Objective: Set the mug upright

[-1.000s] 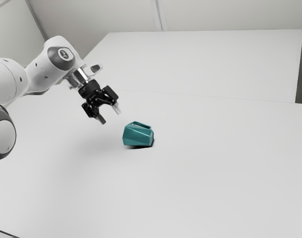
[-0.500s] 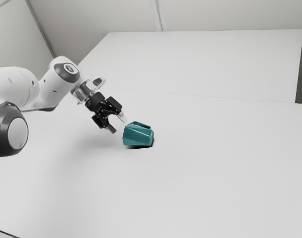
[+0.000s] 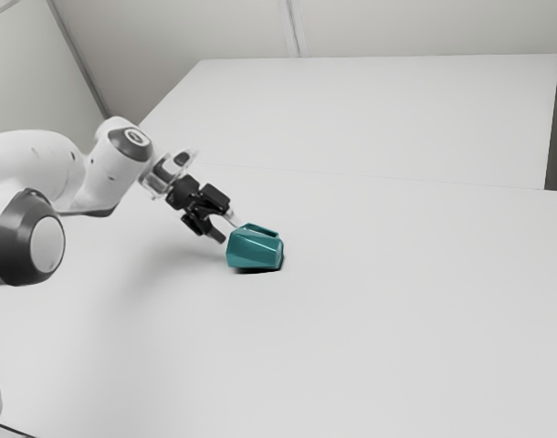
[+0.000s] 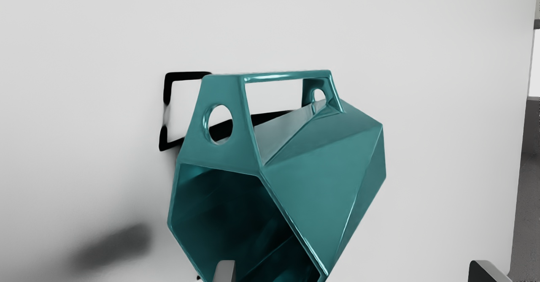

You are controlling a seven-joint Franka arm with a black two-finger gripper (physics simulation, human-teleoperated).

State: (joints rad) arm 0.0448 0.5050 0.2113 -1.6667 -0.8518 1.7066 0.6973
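One teal mug (image 3: 255,248), tipped on its side, unmoved on the bench (image 3: 397,328) near exterior frame center. Claw (image 3: 229,232), spread wide, has moved down-right to its open mouth; probably lining up a grasp for righting.

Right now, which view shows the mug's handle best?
Wrist view: the handle is close up, its opening and round end holes plain. The exterior view has it small, atop the tipped mug.
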